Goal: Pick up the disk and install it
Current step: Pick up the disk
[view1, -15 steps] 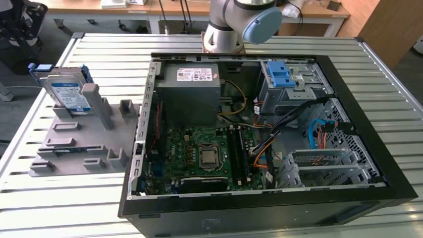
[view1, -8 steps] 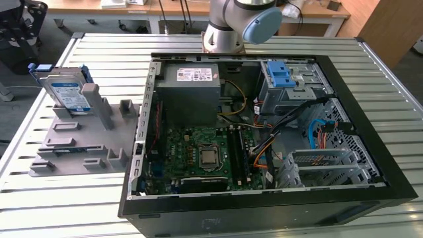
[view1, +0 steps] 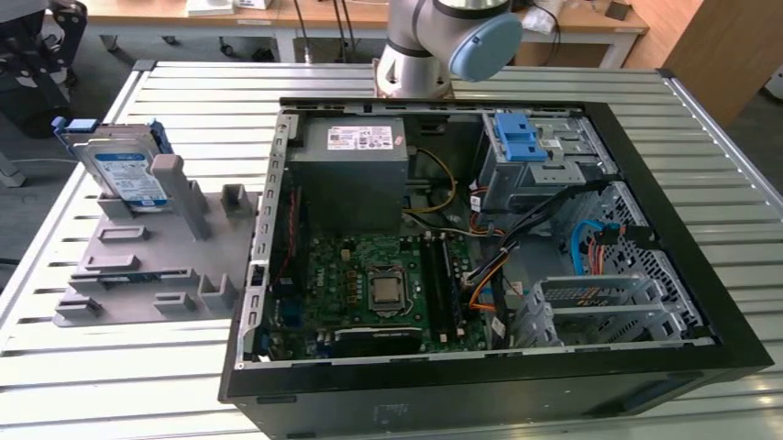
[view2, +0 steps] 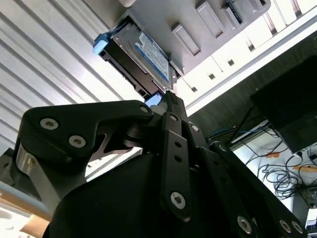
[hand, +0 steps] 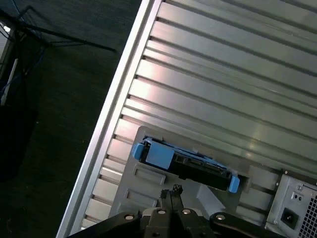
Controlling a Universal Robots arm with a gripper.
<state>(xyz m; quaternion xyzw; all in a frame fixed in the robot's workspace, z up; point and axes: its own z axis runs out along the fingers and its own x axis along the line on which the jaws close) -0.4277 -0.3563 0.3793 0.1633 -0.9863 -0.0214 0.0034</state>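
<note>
The disk (view1: 123, 172), silver-grey with a white and blue label and blue rails, stands on edge in a slot of the grey holder (view1: 147, 266) at the exterior view's left. In both wrist views the disk (view2: 148, 54) (hand: 183, 161) lies just beyond my fingertips, with a gap between them. My gripper (hand: 171, 191) (view2: 167, 97) is shut with nothing in it, its two black fingers pressed together and pointing at the disk's edge.
An open computer case (view1: 685, 353) lies on the slatted metal table (view1: 183, 82), to the right of the holder in the exterior view. Inside it are a grey power-supply box (view1: 355, 160), a motherboard (view1: 367, 284) and a drive cage with blue latches (view1: 520, 137). The table's edge (hand: 114, 119) borders dark floor.
</note>
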